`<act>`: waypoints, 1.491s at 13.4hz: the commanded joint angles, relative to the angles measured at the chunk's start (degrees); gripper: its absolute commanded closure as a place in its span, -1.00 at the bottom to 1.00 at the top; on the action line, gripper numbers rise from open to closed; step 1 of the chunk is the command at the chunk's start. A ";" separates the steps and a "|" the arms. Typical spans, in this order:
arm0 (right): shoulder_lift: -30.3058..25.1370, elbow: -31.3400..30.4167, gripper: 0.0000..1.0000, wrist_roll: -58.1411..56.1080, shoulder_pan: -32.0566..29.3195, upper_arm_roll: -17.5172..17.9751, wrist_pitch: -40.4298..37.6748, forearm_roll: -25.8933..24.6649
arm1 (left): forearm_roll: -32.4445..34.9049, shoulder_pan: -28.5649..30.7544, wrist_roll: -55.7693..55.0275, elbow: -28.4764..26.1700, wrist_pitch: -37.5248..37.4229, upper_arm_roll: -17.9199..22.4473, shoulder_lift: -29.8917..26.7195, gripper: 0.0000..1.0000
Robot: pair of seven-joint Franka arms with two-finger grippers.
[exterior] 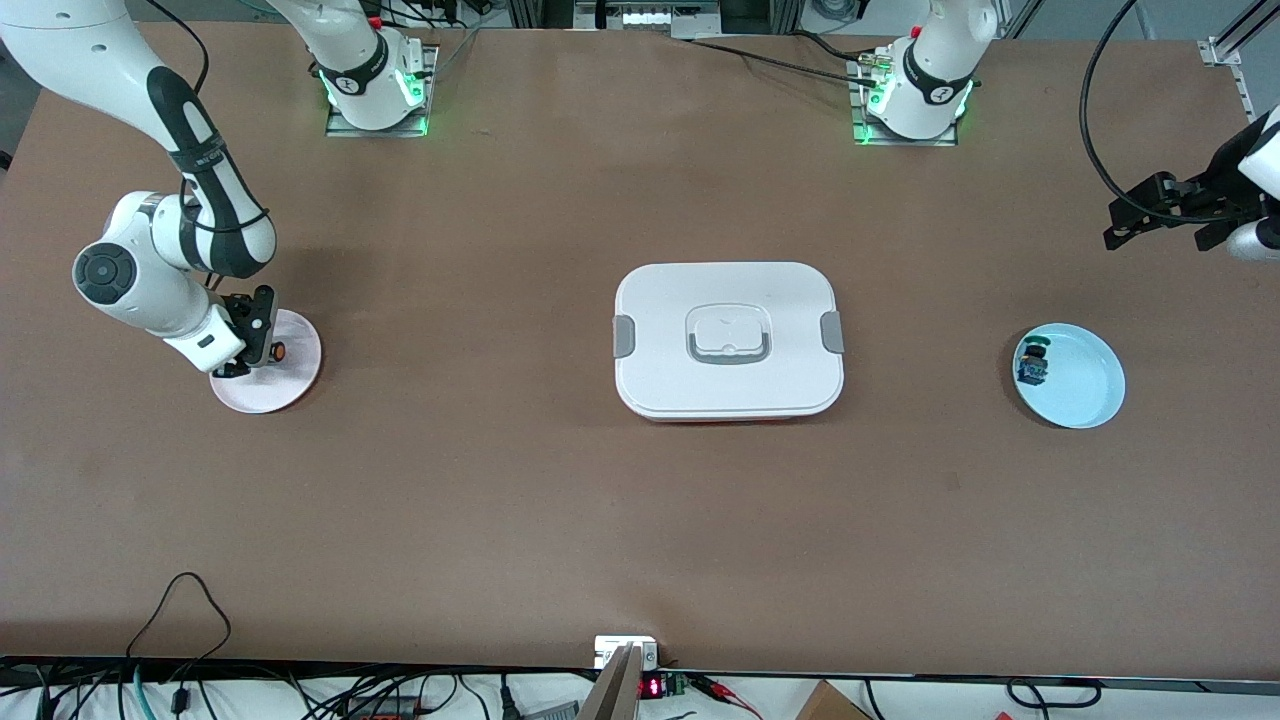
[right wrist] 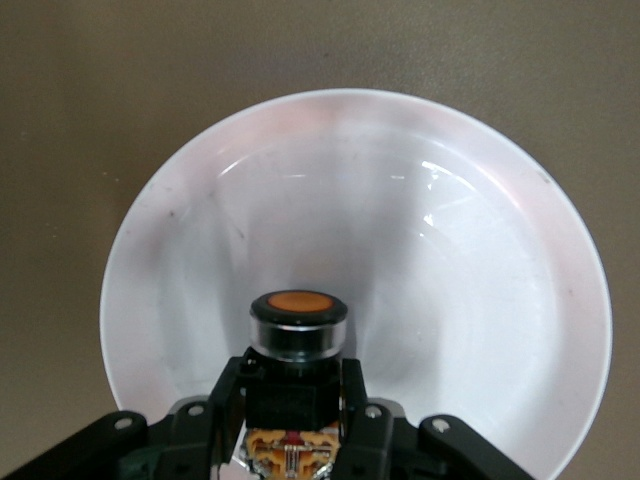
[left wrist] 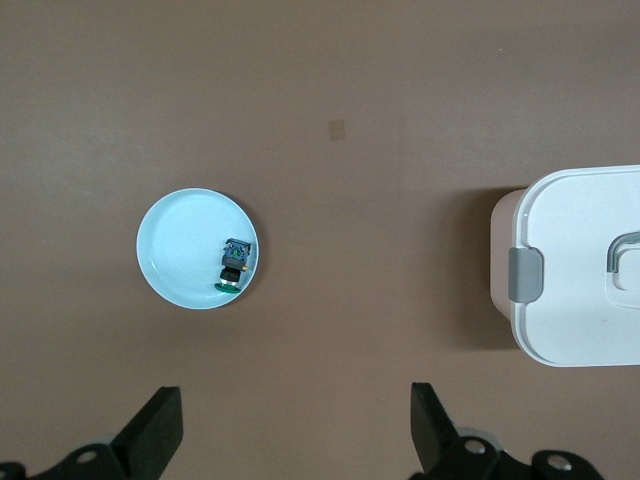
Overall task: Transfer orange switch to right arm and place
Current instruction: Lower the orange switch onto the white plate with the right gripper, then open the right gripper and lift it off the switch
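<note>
The orange switch point(right wrist: 297, 345) looks small, light and rigid; its smooth cap could slip, so the squarish black body is the safer hold. The right hand point(right wrist: 295, 400) is letting go of that body, low over the pink plate point(exterior: 300, 375) at the right arm's end of the tabletop. The left hand point(left wrist: 295, 430) waits with jaws wide apart, high over the tabletop near the blue plate point(left wrist: 170, 260).

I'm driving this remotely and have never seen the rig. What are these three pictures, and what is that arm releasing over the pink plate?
Two robot arms share one table. The front view looks down from across it; each wrist view looks past that arm's own fingers. The right gripper is down at the pink plate, opening to let go of the orange switch. The left gripper waits open, up over its end of the table. A white lidded box sits mid-table. The blue plate holds a green-capped switch.
</note>
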 commanded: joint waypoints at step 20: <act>-13.66 24.66 -1.00 32.43 3.24 1.24 -33.76 12.47 | 0.40 0.80 -0.66 2.13 0.29 -0.90 0.93 -1.00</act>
